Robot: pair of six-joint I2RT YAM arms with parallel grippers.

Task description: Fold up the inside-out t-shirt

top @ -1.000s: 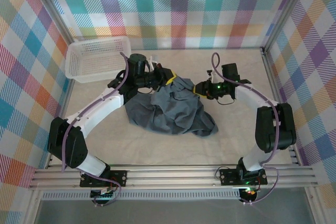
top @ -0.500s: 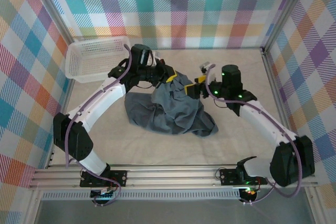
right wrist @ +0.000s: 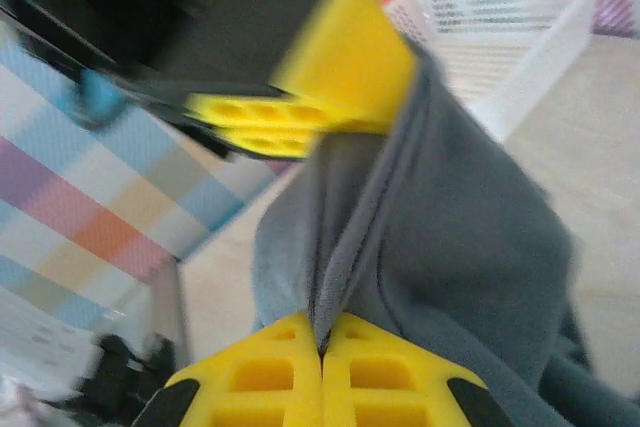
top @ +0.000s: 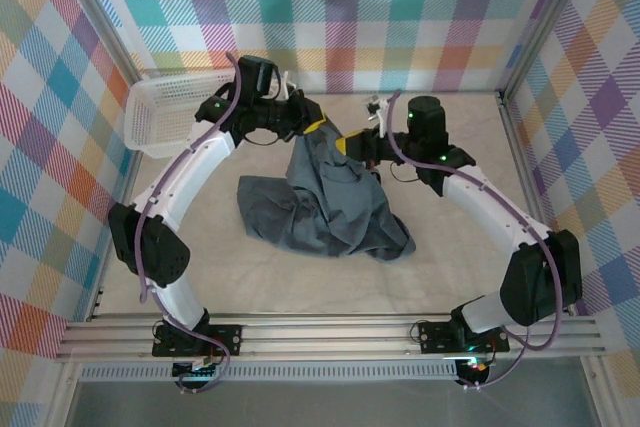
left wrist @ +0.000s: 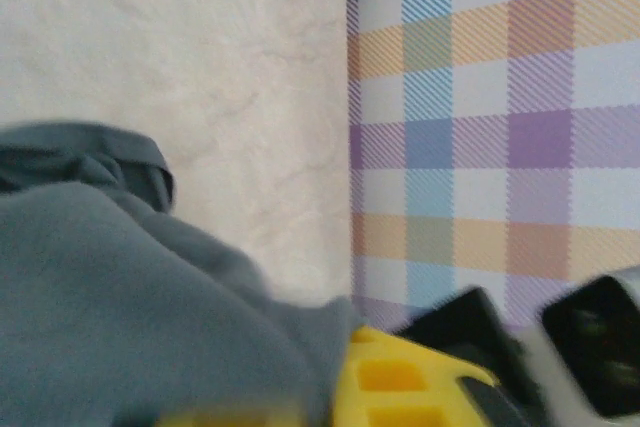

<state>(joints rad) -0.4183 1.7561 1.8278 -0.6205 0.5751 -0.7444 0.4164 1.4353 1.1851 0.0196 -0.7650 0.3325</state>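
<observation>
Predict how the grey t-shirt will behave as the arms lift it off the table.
Probably floppy: the t-shirt sags in deep wrinkles below where the right gripper pinches a thin fold. Likely light for its size, since that small pinch seems enough to carry the raised edge. The rest would probably drag and bunch on the table rather than slide flat.

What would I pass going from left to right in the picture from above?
White basket → left claw → right claw. The t-shirt spreads under both claws, so it has no single place.
</observation>
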